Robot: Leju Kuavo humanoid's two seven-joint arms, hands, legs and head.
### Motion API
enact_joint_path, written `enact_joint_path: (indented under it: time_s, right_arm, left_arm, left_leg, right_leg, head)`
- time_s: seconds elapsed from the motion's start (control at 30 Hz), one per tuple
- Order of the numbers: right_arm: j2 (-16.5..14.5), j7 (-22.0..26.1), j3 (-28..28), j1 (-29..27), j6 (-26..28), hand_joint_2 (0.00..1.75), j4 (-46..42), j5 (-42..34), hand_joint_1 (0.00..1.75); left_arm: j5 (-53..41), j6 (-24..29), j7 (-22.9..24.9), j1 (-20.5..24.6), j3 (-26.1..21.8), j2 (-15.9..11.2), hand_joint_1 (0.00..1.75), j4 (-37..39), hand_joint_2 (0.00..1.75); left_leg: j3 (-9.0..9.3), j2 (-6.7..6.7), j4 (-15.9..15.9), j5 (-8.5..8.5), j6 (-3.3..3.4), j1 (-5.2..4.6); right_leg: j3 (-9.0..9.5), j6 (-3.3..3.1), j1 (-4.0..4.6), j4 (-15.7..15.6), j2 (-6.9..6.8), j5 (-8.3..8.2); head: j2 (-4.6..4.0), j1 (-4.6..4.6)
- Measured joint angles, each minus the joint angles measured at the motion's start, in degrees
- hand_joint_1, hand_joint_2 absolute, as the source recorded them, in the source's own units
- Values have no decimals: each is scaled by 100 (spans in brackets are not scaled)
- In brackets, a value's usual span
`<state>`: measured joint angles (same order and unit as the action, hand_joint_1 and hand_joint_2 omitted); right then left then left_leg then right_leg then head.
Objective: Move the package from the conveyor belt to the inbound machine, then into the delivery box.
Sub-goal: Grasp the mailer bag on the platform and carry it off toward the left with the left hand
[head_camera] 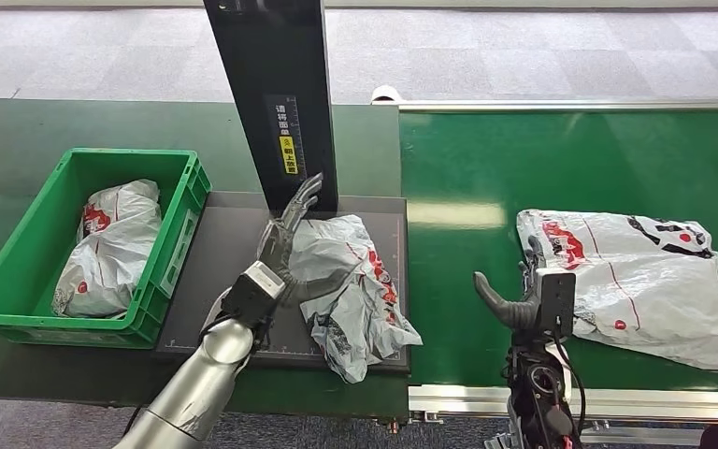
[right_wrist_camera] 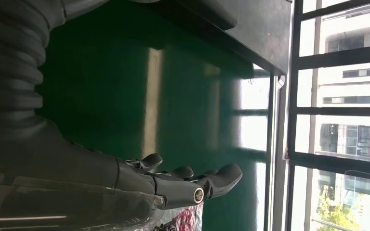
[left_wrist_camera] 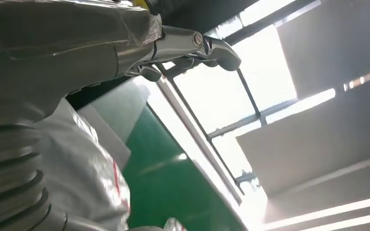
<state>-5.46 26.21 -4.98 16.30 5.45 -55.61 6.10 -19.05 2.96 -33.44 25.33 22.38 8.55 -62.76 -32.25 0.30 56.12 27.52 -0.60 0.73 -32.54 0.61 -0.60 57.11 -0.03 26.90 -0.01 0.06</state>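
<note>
A crumpled white and grey package (head_camera: pixel 351 285) lies on the black platform (head_camera: pixel 229 238) of the inbound machine. My left hand (head_camera: pixel 285 245) is against the package's left side, with its fingers stretched straight toward the scanner post and its thumb lying across the plastic. The left wrist view shows those fingers (left_wrist_camera: pixel 192 45) extended beside the package (left_wrist_camera: pixel 86 168). A second, flat package (head_camera: pixel 631 281) rests on the green conveyor belt (head_camera: pixel 561 168). My right hand (head_camera: pixel 522 297) stands open at that package's left edge, thumb spread away from it. In the right wrist view its fingers (right_wrist_camera: pixel 192 185) are extended.
A green delivery box (head_camera: pixel 19 271) stands left of the platform and holds one white package (head_camera: pixel 112 248). The black scanner post (head_camera: pixel 276 94) rises behind the platform. The belt's metal frame (head_camera: pixel 486 398) runs along the near edge.
</note>
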Motion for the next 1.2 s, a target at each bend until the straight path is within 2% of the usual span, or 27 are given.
enact_joint_path:
  time_s: [0.13,0.27,0.4,0.63,1.1,1.2]
  right_arm:
    - [1,0,-2,8,-160,175,59,168,0]
    - [2,-28,-3,4,-261,175,61,312,0]
    - [2,-38,-7,1,-281,175,61,354,0]
    - [2,-80,-34,-2,-314,175,60,419,0]
    - [2,-80,-50,-2,-324,175,60,449,0]
    - [-2,44,-62,-15,-383,175,43,488,0]
  left_arm:
    - [-838,-431,230,-182,294,-151,0,-329,175]
    - [-1584,-628,447,-335,570,-306,0,-444,175]
    - [-1782,-709,534,-391,720,-391,0,-452,175]
    - [-2334,-952,968,-278,965,-448,0,-196,175]
    - [-2474,-908,1119,-151,1082,-450,0,120,175]
    - [-2763,-654,1460,-104,1096,-447,0,218,44]
  left_leg:
    - [0,0,0,1,0,0]
    - [1,0,-1,0,0,1]
    - [1,0,-1,0,0,1]
    - [2,1,0,0,0,0]
    - [2,1,0,0,0,0]
    - [3,1,0,0,0,0]
  right_leg:
    - [-1,0,0,0,0,0]
    - [-1,-1,1,0,0,1]
    - [-1,-1,1,0,0,1]
    - [0,0,0,0,0,0]
    - [0,0,0,0,0,0]
    - [0,0,0,0,0,0]
  head:
    - [1,-1]
    - [0,-1]
    - [0,-1]
    - [-1,0]
    - [1,0]
    - [-1,-1]
